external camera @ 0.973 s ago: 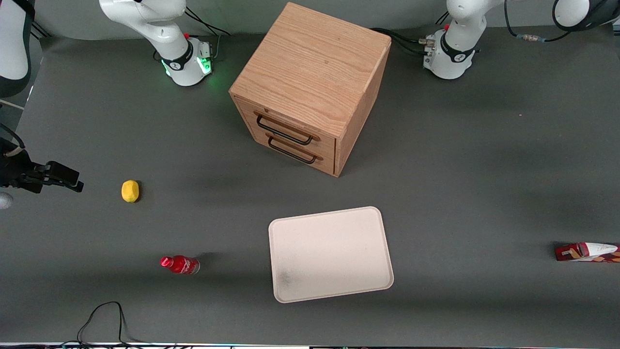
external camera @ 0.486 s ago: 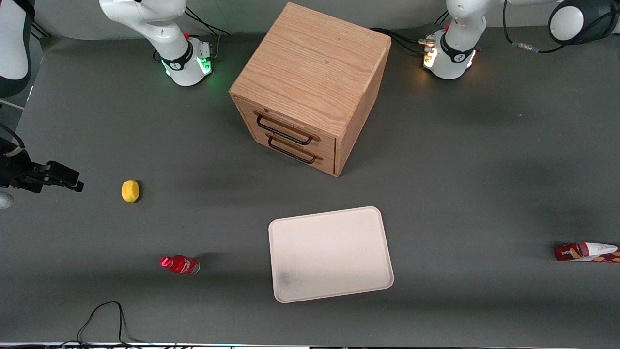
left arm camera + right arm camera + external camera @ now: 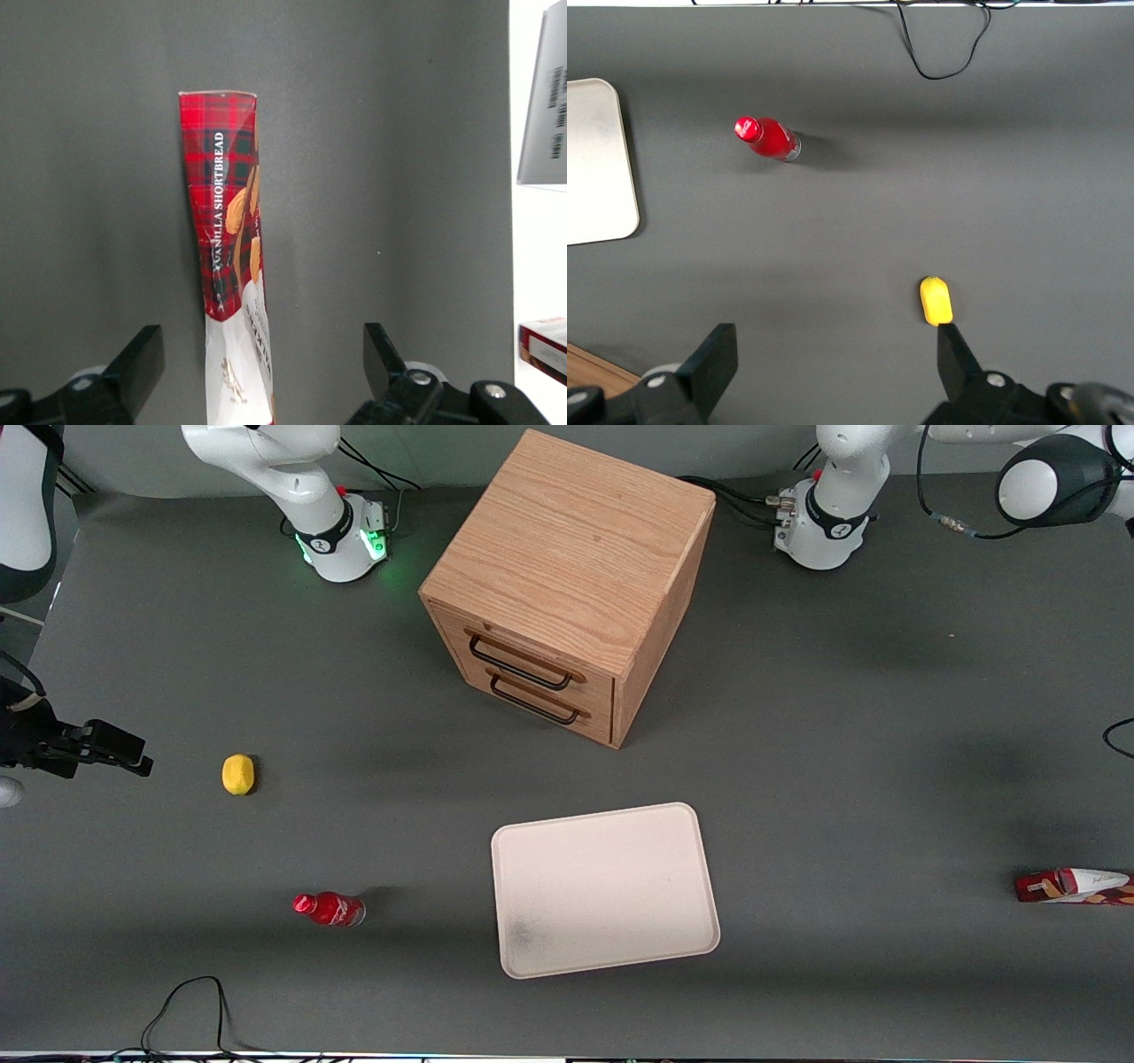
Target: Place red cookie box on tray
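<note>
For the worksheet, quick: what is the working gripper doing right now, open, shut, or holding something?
Gripper: open, holding nothing, above the cookie box, one finger on each side, not touching it.

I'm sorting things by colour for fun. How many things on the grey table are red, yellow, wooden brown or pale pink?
Red: 2, the long dark-red cookie box under the open left end effector, and the small red bottle
Yellow: 1, the small yellow lemon
Wooden brown: 1, the two-drawer wooden cabinet
Pale pink: 1, the flat rectangular tray
Total: 5
</note>
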`<action>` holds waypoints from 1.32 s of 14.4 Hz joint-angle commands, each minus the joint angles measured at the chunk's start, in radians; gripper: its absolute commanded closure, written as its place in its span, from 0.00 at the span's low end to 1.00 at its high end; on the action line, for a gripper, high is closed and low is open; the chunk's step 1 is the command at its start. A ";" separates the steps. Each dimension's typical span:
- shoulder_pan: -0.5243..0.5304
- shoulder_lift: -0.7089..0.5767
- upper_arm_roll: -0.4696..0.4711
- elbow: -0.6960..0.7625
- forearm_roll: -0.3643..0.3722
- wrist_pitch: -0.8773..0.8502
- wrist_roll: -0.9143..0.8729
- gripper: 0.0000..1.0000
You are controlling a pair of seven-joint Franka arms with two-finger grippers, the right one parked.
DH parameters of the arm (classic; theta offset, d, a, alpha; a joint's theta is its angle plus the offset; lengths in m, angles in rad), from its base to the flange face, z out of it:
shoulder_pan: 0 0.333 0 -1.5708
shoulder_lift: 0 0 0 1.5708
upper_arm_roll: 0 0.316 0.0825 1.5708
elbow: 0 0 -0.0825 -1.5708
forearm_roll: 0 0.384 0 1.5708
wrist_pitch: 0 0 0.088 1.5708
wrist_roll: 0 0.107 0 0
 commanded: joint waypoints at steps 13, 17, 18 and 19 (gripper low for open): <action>0.011 0.010 0.002 -0.105 0.052 0.063 0.016 0.00; 0.012 0.004 0.011 -0.149 0.063 0.169 0.065 0.00; 0.012 0.004 0.013 -0.149 0.063 0.172 0.064 0.00; 0.012 0.004 0.011 -0.149 0.060 0.172 0.058 0.00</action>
